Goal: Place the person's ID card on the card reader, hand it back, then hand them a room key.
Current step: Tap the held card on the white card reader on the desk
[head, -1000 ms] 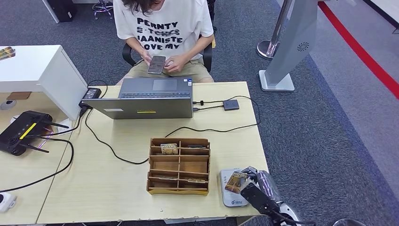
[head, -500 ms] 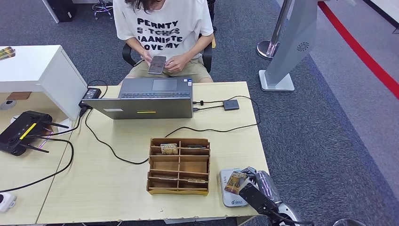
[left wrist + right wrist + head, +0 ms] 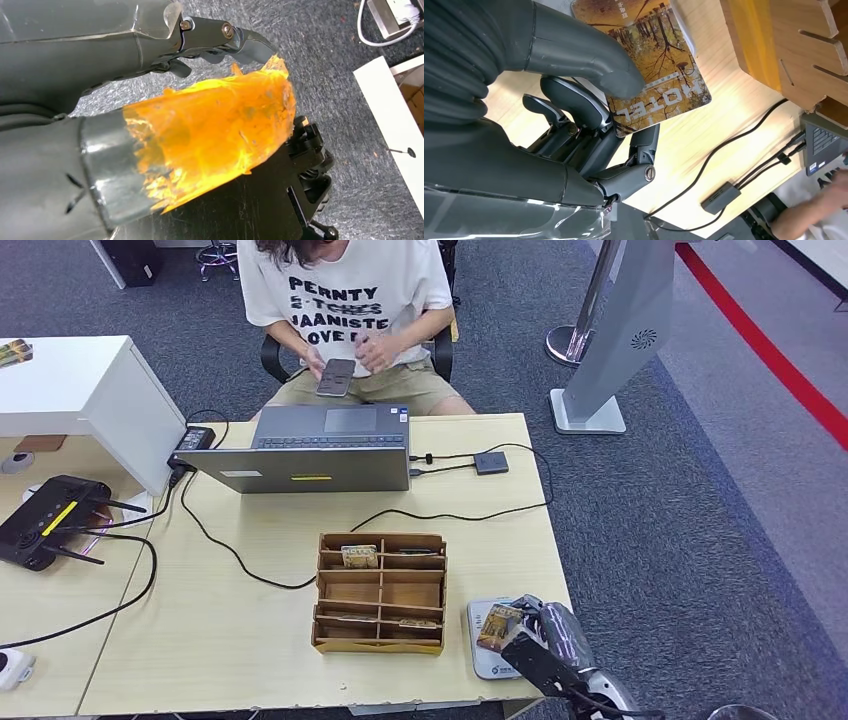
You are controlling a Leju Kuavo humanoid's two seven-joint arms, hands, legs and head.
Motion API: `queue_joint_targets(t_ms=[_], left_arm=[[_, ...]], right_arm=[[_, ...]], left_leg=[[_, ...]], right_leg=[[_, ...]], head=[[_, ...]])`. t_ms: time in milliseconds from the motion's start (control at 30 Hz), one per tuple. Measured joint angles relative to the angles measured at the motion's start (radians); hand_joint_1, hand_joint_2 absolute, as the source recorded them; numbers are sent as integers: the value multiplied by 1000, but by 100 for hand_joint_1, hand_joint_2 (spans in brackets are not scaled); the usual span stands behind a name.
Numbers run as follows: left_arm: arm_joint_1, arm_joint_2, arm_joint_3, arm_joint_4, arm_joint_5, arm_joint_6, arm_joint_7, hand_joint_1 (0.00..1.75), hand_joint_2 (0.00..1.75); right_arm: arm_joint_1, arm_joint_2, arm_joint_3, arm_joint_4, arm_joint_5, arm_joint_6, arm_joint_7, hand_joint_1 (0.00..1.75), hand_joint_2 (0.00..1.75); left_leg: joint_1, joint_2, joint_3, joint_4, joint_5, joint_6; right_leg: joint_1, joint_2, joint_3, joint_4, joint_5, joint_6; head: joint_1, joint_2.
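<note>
The right hand [image 3: 589, 115] has a dark grey ribbed cover, a thick smooth grey thumb and darker fingers [image 3: 644, 145] with bright screw heads at the hinges. The left hand [image 3: 200, 115] is dark grey, with a torn orange film over its thumb and silver screws on its black fingers [image 3: 235, 42].

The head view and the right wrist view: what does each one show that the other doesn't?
The head view alone shows the card reader under the card, the whole wooden organiser, the router and the person's phone.

The right wrist view alone shows the thumb pressing the card from above, fingers beneath it, and its printed forest picture.

Both show the right hand holding the card, the table, cables and laptop.
</note>
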Motion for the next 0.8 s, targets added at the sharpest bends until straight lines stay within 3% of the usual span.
queue_joint_targets(t_ms=[467, 700, 800], left_arm=[[-4, 57, 47, 0, 121, -290, 148, 0, 0], [24, 139, 97, 0, 176, -509, 194, 0, 0], [51, 168, 113, 0, 187, -557, 203, 0, 0]], right_arm=[[-126, 86, -5, 94, 190, 39, 25, 175, 175], [-181, 107, 1, 156, 264, 14, 10, 175, 175], [-203, 113, 6, 183, 268, 8, 4, 175, 175]], left_leg=[[0, 1, 1, 0, 1, 1], [0, 1, 2, 0, 1, 1], [0, 1, 2, 0, 1, 1]], right_leg=[[0, 1, 1, 1, 0, 0], [0, 1, 1, 1, 0, 0], [0, 1, 1, 1, 0, 0]], head=[[0, 0], [0, 0], [0, 0]])
